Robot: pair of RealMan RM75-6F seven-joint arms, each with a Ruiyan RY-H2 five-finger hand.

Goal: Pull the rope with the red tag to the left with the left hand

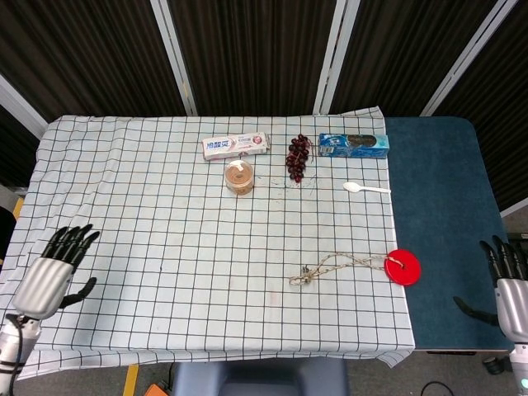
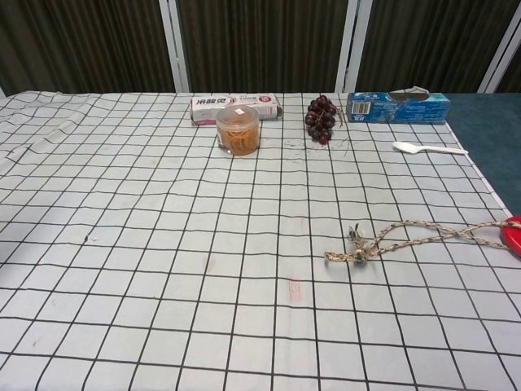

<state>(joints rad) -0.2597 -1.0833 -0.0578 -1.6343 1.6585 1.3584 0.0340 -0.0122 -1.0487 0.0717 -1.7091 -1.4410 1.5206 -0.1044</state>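
A tan braided rope (image 1: 337, 266) (image 2: 403, 237) lies on the checked cloth at the front right, knotted at its left end (image 2: 356, 248). Its right end joins a round red tag (image 1: 403, 266) (image 2: 513, 236) at the cloth's right edge. My left hand (image 1: 54, 268) hovers over the cloth's front left corner, fingers spread and holding nothing, far left of the rope. My right hand (image 1: 510, 283) stays off the table's right edge, fingers apart and empty. The chest view shows neither hand.
Along the back stand a toothpaste box (image 1: 236, 145), a small jar (image 1: 239, 176), dark grapes (image 1: 299, 157), a blue box (image 1: 353, 144) and a white spoon (image 1: 365, 188). Bare blue table (image 1: 441, 223) lies right of the cloth.
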